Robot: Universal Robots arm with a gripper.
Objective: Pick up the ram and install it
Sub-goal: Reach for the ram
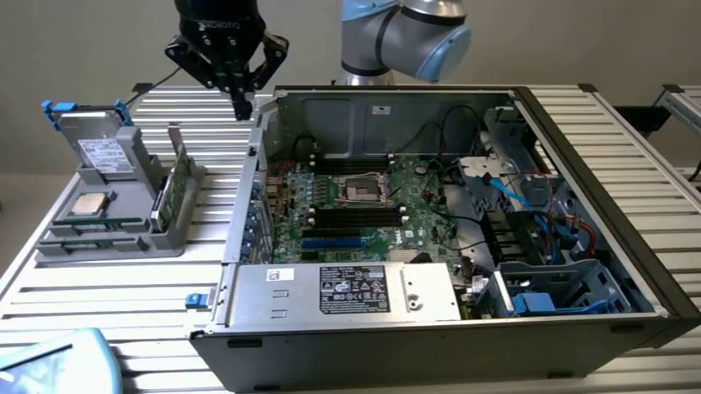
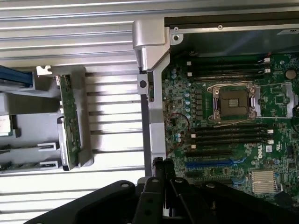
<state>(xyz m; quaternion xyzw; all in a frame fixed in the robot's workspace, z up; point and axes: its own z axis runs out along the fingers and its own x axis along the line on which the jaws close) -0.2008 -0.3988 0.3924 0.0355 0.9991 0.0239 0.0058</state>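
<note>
- At the exterior view's far left, a grey holder [image 1: 110, 238] sits on the slatted metal counter [image 1: 110, 295]. It carries a drive with blue clips [image 1: 93, 139] and a square silver processor chip [image 1: 88, 203].
- The ram [image 1: 167, 193] stands on its long edge in slots along the near side of that holder. In the wrist view it shows as thin dark edges at the lower left. Nothing is touching it.
- The gripper [image 1: 242, 107] hangs just right of the holder, above the case's back left corner and higher than the ram. Its black fingers [image 2: 162, 164] are pressed together with nothing between them. In the wrist view their tips lie over the case's side wall.
- The open computer case [image 1: 592, 246] lies on its side, with the green motherboard [image 1: 362, 205] exposed inside.
- On the board, long black memory slots [image 1: 350, 217] flank the bare processor socket [image 1: 362, 190].
- A silver power supply [image 1: 345, 291] fills the near part of the case.
</note>
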